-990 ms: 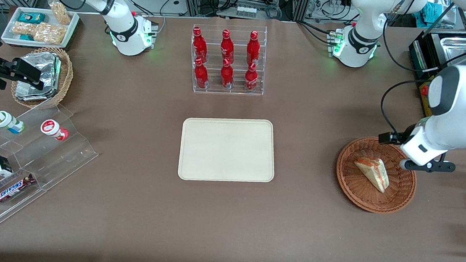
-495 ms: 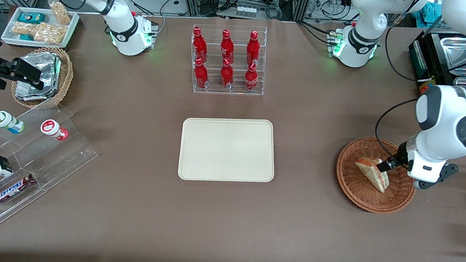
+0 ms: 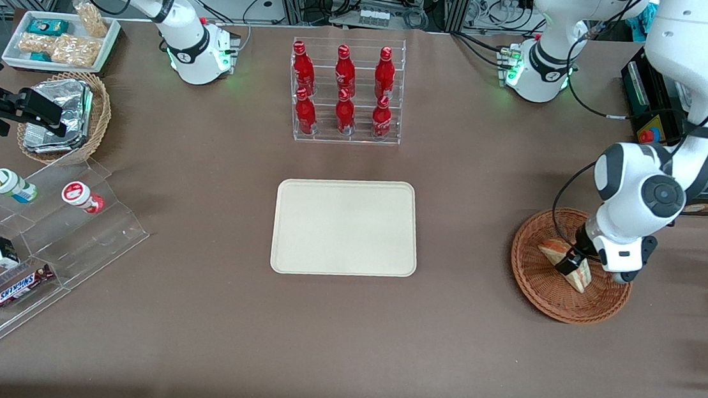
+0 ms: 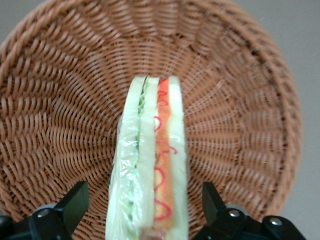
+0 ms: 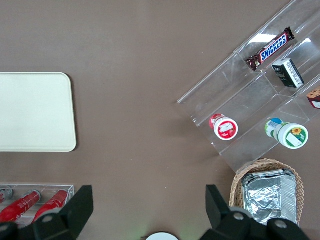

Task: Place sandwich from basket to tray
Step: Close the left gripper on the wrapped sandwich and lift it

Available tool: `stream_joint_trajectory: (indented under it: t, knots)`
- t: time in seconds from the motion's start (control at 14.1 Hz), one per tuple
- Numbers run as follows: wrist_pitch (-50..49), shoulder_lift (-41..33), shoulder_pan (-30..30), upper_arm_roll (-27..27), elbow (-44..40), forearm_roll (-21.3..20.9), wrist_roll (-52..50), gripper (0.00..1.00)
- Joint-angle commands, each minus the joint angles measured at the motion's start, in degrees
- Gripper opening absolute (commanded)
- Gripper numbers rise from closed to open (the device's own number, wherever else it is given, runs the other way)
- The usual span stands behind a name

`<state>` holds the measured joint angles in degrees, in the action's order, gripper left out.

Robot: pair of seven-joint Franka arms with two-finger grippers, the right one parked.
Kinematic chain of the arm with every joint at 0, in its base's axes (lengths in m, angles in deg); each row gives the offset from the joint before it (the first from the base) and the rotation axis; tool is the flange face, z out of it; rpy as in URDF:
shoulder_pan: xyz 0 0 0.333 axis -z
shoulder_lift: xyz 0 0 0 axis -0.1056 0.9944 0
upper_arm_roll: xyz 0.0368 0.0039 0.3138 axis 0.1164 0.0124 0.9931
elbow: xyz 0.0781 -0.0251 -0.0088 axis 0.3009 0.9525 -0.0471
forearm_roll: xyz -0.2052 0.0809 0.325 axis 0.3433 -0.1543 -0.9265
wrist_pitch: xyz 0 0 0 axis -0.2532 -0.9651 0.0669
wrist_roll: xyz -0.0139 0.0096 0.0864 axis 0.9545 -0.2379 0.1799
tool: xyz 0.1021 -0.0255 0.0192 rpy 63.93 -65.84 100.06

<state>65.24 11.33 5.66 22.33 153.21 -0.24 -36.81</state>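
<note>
Since the earlier frame we have swung our gripper down into the basket, over the sandwich. Our jaws stand wide, one finger on each side of the upright wedge, not touching it. The tray lies well apart, mid-desk.
</note>
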Motion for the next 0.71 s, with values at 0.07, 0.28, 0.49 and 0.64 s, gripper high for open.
stream_joint_trajectory:
  t: [0.07, 0.28, 0.49, 0.64]
  knots:
    - [-6.1, -0.9, 0.0, 0.0, -0.8, -1.0, 0.4, 0.07]
    - [-16.4, -1.8, 0.0, 0.1, -7.4, -0.9, 3.0, 0.01]
    - [-34.6, -1.4, 0.7, -0.4, -19.5, -0.8, 3.4, 0.01]
    - [-40.7, -1.3, 2.4, -2.5, -23.8, -0.7, 3.4, 0.01]
